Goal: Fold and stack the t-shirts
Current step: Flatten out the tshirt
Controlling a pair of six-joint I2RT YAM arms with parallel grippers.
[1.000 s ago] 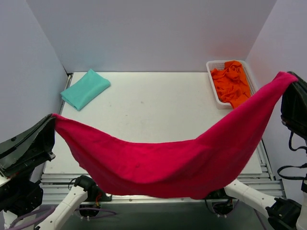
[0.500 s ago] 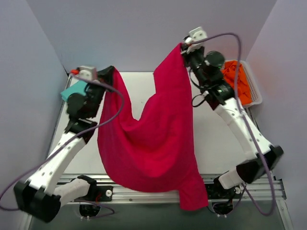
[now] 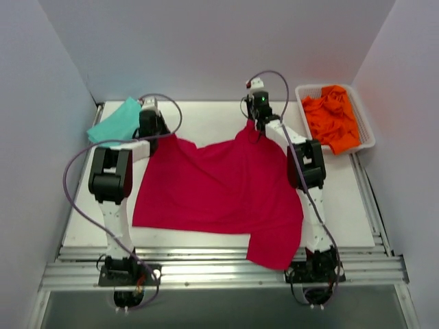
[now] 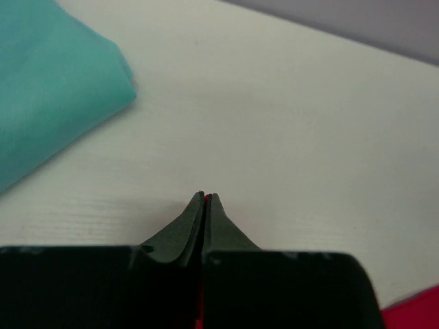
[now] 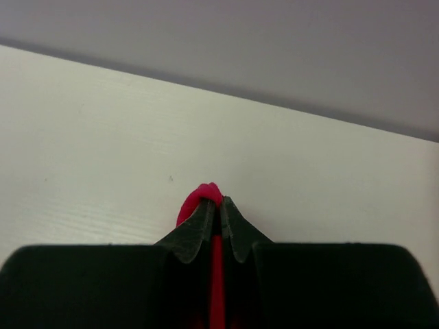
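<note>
The crimson red soft cloth t-shirt looks matt and a bit wrinkly. Under it, the flat white table is matt with fine lines. Left of the red shirt, the folded teal cloth t-shirt looks smooth. Right of it, a white plastic mesh basket holds crumpled bright orange cloth t-shirts. In front are dull silver metal rails.

The crimson t-shirt is showing a plain deep red. The teal t-shirt is looking plain too. The orange t-shirts are glowing bright in the white basket. The table is appearing off-white; the left hand and the right hand are showing black.
</note>
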